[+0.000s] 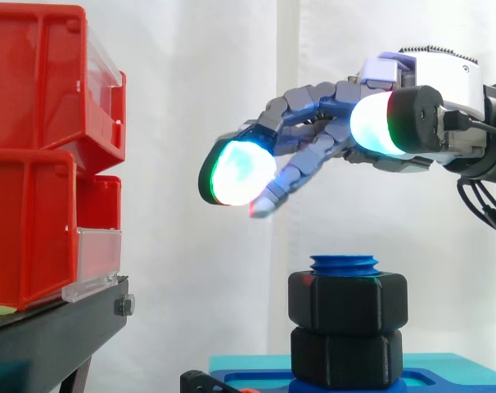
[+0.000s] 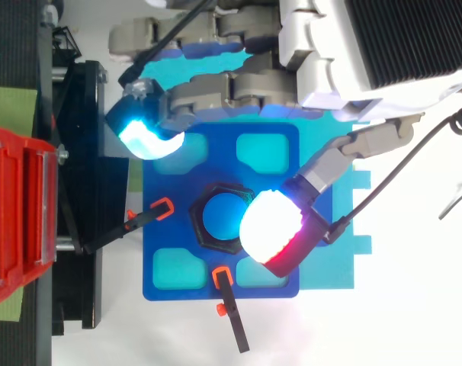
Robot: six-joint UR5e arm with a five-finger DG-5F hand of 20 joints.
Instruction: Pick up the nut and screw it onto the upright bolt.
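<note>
Finds hand [image 1: 420, 70] slack and empty above nut [image 1: 348, 301] on bolt [image 1: 344, 264]. Judges nut stiff, light; advises pinching opposite hex flats.

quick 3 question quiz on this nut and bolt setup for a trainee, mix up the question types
1. True or false: the robot hand is curled round the upper black hexagonal plastic nut.
2. In the side view, the stacked red plastic bins stand: A) left of the blue threaded bolt; B) right of it; C) on top of it.
3. Fill in: in the side view, ___ black hexagonal pieces sit stacked on the bolt.

Key
1. False: the robot hand is open, above the nut and apart from it.
2. A
3. two
</note>
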